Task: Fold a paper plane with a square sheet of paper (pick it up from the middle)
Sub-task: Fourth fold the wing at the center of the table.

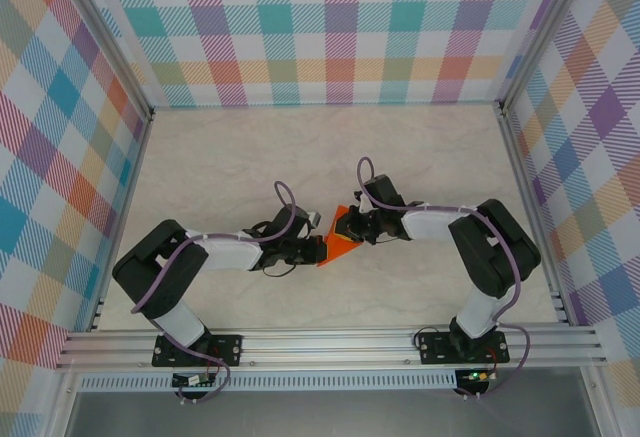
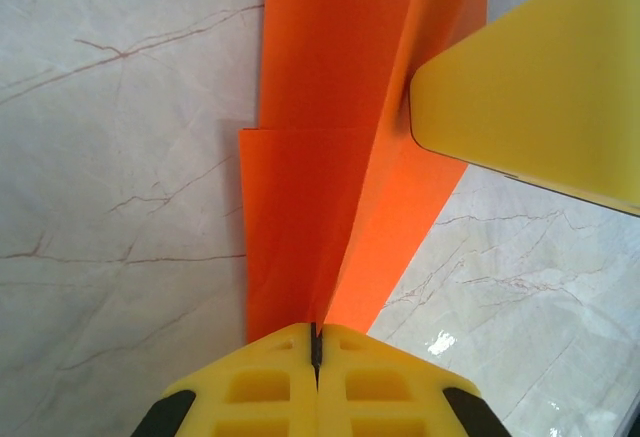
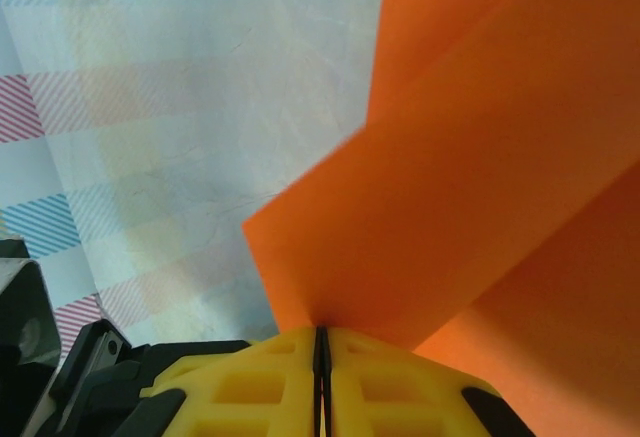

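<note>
The pale marbled bench (image 1: 250, 157) is boxed in on the left, far and right by walls (image 1: 330, 27) of pastel check, with an aluminium rail (image 1: 330, 342) along the near edge. Purple cables (image 1: 285, 197) loop over both arms. Nothing but orange paper stands between the two arms, which meet nose to nose at the middle of the bench.

The orange paper (image 1: 337, 245) sits there between them, folded into overlapping layers with a long crease (image 2: 350, 207) running away from the left wrist camera. Whether its lower edge touches the bench I cannot tell.

The left gripper (image 2: 315, 347) has its yellow fingers pressed together, pinching the near end of the paper at the crease. The right gripper (image 3: 322, 347) is likewise pressed together on an edge of the sheet. One of its yellow fingers (image 2: 540, 87) lies against the paper's right side in the left wrist view.
</note>
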Robot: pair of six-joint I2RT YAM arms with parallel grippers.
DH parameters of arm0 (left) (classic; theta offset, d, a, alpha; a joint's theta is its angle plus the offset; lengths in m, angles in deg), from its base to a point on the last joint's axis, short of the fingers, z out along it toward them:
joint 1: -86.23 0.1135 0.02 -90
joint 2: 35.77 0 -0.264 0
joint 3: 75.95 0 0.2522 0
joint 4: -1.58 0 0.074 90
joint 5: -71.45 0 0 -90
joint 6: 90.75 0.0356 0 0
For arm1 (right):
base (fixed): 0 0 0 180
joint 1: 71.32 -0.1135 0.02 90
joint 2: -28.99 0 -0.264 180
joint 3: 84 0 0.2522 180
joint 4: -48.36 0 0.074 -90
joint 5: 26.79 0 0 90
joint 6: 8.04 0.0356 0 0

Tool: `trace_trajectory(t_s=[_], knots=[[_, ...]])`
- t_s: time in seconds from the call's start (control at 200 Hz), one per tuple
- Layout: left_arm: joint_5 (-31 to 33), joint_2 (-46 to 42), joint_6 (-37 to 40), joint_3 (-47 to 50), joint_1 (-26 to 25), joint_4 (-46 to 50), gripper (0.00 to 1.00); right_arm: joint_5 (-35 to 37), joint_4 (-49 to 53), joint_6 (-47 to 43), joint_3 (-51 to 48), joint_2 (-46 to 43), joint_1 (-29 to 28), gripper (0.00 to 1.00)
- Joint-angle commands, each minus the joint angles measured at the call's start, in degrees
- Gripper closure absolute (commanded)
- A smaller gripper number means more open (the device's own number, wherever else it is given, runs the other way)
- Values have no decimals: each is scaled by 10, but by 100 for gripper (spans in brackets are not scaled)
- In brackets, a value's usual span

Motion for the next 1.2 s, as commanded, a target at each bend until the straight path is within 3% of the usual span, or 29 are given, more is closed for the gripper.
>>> trace_trajectory(t_s=[0.0,0.345,0.62,1.195], knots=[[-31,14,2,3,12,-19,97,21,12,6,16,6,5,89],[-108,36,2,-7,41,-40,97,46,35,-6,-17,-50,14,88],[-172,65,-1,-19,64,-62,97,26,22,-2,-54,-84,16,87],[-234,109,5,-65,75,-56,97,-7,-35,22,-58,-85,15,87]])
